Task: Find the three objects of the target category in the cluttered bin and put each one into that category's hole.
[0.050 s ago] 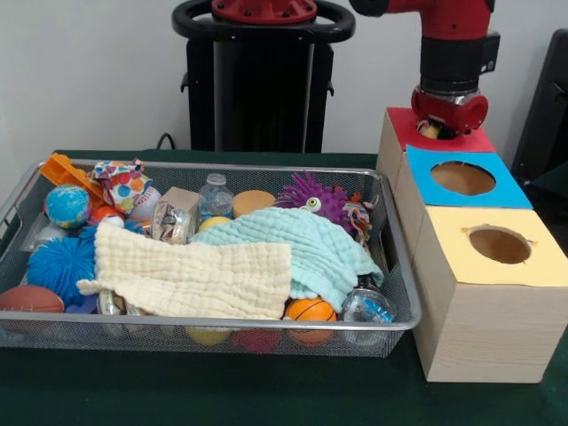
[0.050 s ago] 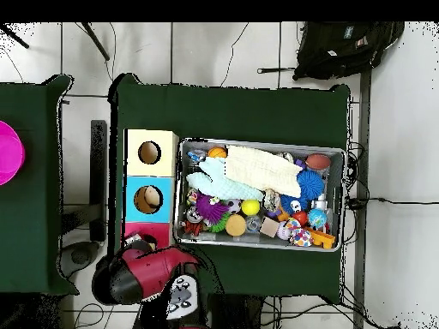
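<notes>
My hand (image 1: 441,127) hangs right over the hole of the red-topped box (image 1: 404,129), the box at the end of the row nearest my base. Something pale and yellowish shows just under my wrist at that hole, but I cannot make out what it is, nor whether my hand is apart, together or clamped on it; from overhead my own arm covers it.

Next in the row stands the blue-topped box (image 1: 497,191), touching the red one. In the overhead view a pale rounded thing lies inside its hole; from the front that hole shows only a brown inside. The yellow-topped box (image 1: 532,266) closes the row at the counter's (image 1: 222,390) edge farthest from my base, and its hole looks dark.

Just beside the boxes sits the wire mesh bin (image 1: 395,257), heaped full. A cream cloth (image 1: 195,280) and a mint cloth (image 1: 302,244) sprawl over the middle and hide whatever lies below. Around them I see a small basketball (image 1: 311,311), a blue spiky ball (image 1: 58,266), a globe ball (image 1: 67,206), a brown football (image 1: 28,298), a purple spiky toy with an eye (image 1: 312,197), a small clear bottle (image 1: 215,193), a wooden block (image 1: 182,200) and an orange plastic piece (image 1: 67,173) in the corner.
</notes>
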